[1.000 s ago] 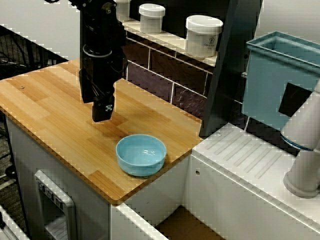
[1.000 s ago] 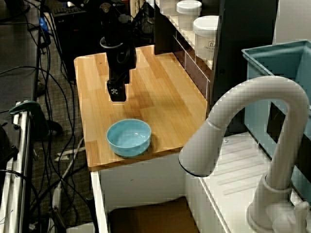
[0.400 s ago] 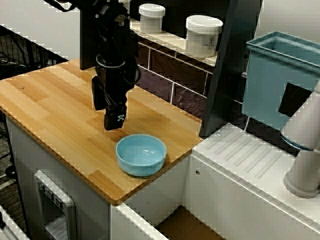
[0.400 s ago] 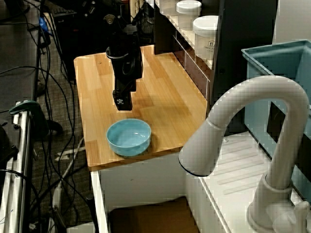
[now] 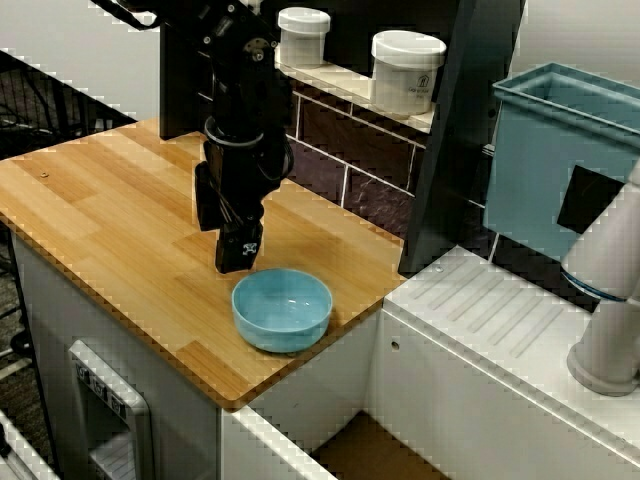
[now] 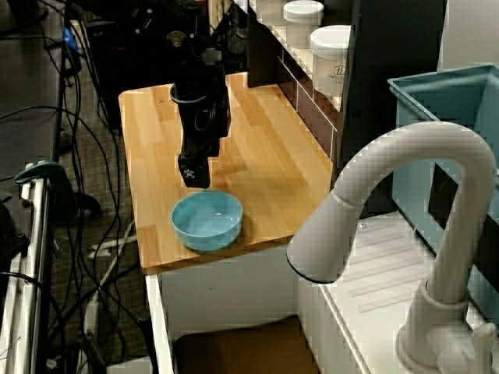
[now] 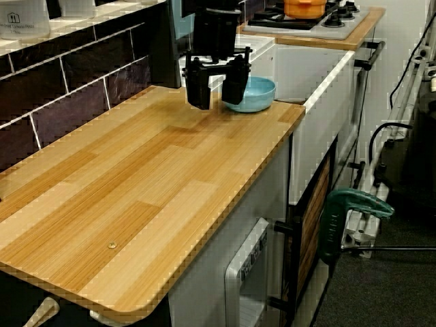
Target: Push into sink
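A small light-blue bowl [image 5: 283, 308] [image 6: 207, 220] [image 7: 257, 95] sits near the corner of the wooden counter [image 5: 110, 230], close to the edge above the sink. The sink [image 5: 372, 450] [image 6: 238, 351] shows white walls and a brown floor just below that edge. My black gripper [image 5: 238, 257] [image 6: 193, 174] [image 7: 216, 85] hangs low over the wood right behind the bowl, on the side away from the sink. In the view along the counter its two fingers stand apart, open, with nothing between them. I cannot tell whether a finger touches the bowl's rim.
A white ridged drainboard [image 5: 500, 310] and a white faucet [image 6: 405, 202] stand beyond the sink. A tall teal bin [image 5: 560, 160] sits behind them. White jars [image 5: 405, 70] line the ledge above the dark tiles. Cables [image 6: 78, 195] hang beside the counter.
The gripper has come down and moved along the counter toward the bowl, ending right behind it. The bowl has not moved.
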`<action>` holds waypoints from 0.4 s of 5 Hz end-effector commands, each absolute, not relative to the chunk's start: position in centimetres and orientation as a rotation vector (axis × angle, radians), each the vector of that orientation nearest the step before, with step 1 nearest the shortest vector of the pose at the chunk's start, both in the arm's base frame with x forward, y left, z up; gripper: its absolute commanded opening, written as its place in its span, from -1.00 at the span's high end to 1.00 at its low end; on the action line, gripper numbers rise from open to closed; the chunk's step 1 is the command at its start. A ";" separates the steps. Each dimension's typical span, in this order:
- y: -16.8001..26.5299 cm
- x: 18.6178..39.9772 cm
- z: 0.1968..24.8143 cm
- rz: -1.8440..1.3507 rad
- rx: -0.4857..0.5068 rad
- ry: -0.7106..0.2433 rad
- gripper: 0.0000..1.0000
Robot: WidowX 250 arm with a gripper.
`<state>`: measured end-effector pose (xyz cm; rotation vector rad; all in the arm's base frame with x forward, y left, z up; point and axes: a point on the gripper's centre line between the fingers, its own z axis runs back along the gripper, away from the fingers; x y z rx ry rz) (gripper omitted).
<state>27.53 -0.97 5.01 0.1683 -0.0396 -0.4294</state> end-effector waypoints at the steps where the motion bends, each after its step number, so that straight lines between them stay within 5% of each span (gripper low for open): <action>1: -2.4 27.8 6.4 -0.436 0.165 -0.085 -1.00; 2: -3.4 27.9 6.1 -0.443 0.157 -0.084 -1.00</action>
